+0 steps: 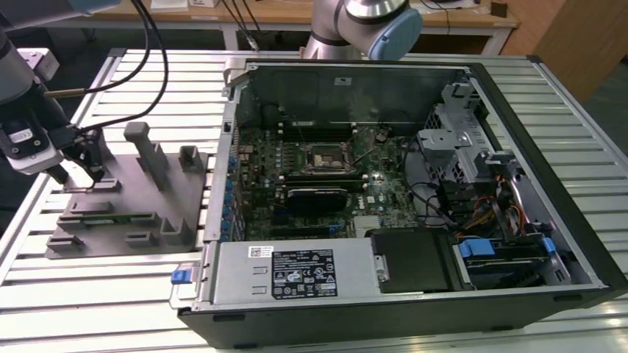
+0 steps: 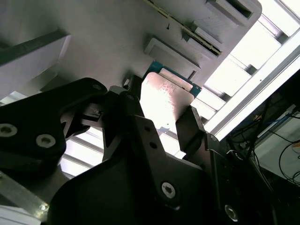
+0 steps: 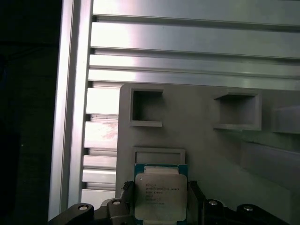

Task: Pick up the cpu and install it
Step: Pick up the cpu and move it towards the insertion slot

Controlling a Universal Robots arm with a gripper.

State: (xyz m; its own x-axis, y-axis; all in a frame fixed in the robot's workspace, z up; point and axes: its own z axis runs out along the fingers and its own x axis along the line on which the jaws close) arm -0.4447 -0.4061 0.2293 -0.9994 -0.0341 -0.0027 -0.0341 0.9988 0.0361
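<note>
The cpu [image 3: 161, 196], a small square chip with a shiny metal top and a green edge, sits between my gripper's two dark fingers [image 3: 194, 202]. In both wrist views the fingers press against its opposite sides, so the gripper [image 2: 164, 117] is shut on it. It is held just over the grey moulded tray [image 3: 201, 154], beside a shallow square recess [image 3: 159, 157]. In the exterior view my gripper [image 1: 81, 173] hangs above the tray's [image 1: 118, 220] far corner at the exterior view's left. The dark square socket [image 1: 324, 157] lies on the motherboard inside the open computer case.
The open case [image 1: 510, 132] has tall black walls, a drive cage and cables on the exterior view's right. A power supply [image 1: 294, 272] fills its near side. Grey posts [image 1: 147, 151] rise from the tray. The table is slatted aluminium [image 1: 147, 81].
</note>
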